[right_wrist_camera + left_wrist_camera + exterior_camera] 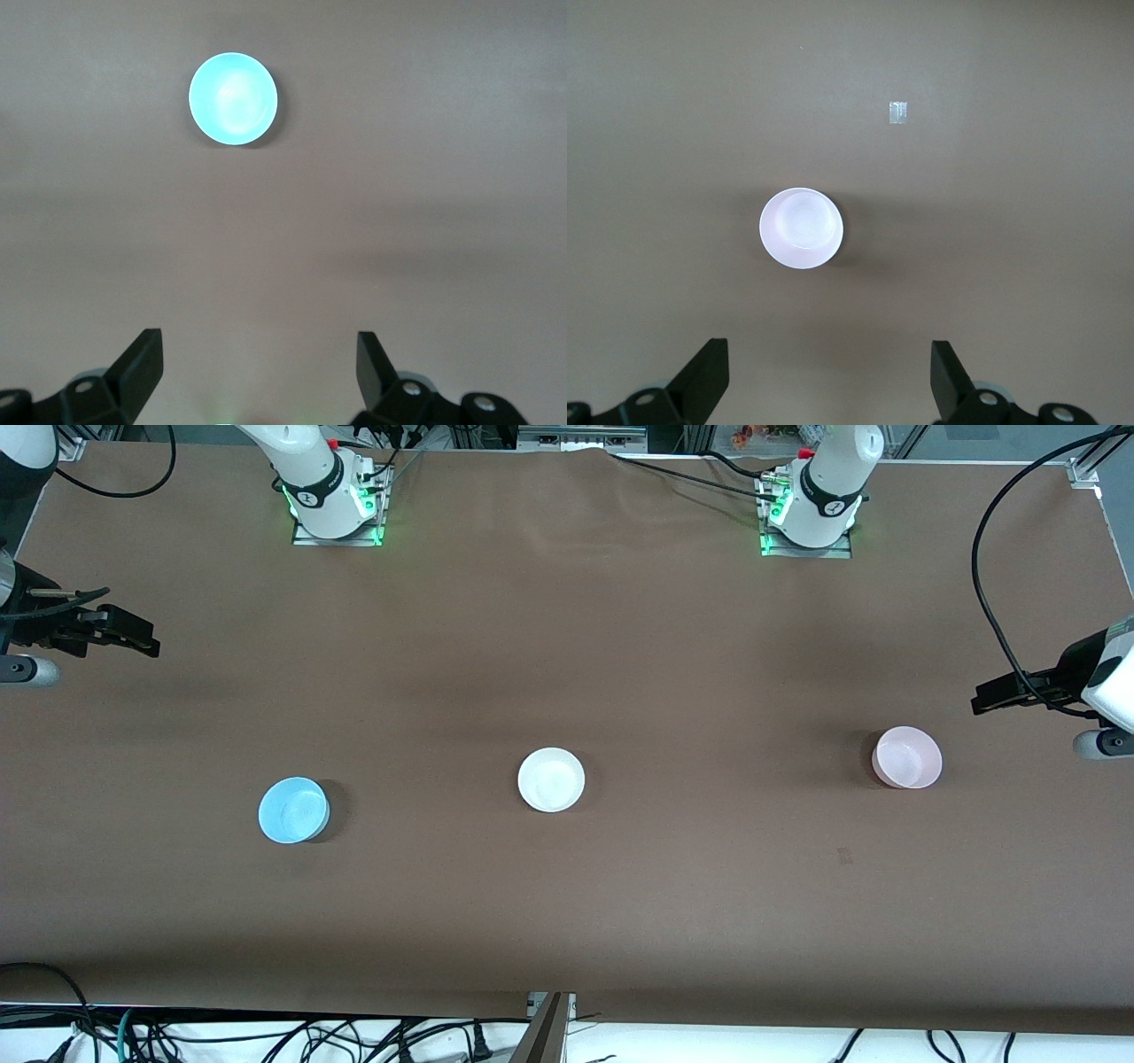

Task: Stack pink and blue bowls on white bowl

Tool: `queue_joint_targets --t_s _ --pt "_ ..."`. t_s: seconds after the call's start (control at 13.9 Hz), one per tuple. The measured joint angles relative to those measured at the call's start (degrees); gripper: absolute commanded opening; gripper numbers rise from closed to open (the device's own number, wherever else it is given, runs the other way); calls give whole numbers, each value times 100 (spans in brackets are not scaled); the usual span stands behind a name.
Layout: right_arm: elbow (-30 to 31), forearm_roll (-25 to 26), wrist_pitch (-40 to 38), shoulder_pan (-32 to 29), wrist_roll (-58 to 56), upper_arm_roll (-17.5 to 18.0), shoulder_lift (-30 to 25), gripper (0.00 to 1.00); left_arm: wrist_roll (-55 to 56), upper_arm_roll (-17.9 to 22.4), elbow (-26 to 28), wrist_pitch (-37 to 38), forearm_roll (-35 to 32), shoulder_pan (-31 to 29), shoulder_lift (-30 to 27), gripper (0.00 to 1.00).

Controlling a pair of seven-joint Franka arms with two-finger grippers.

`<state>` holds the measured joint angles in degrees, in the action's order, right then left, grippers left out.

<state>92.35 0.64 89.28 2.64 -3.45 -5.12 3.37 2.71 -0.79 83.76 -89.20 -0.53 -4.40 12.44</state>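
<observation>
Bowls upright, apart: blue bowl [293,810], white bowl [551,779], pink bowl [907,757].

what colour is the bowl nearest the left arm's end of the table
Pale pink bowl; clearest in the left wrist view.

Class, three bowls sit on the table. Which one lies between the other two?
The white bowl. The blue bowl lies toward the right arm's end, the pink bowl toward the left arm's end.

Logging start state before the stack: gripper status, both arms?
Left gripper: open, holding nothing, above the table near the pale pink plastic bowl.
Right gripper: open, holding nothing.
</observation>
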Motion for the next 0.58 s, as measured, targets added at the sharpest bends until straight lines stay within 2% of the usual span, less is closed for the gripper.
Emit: queue_joint_targets --t_s 0.58 --pt "0 0 0 0 -2 0 0 96 -67 2 0 0 0 -8 0 100"
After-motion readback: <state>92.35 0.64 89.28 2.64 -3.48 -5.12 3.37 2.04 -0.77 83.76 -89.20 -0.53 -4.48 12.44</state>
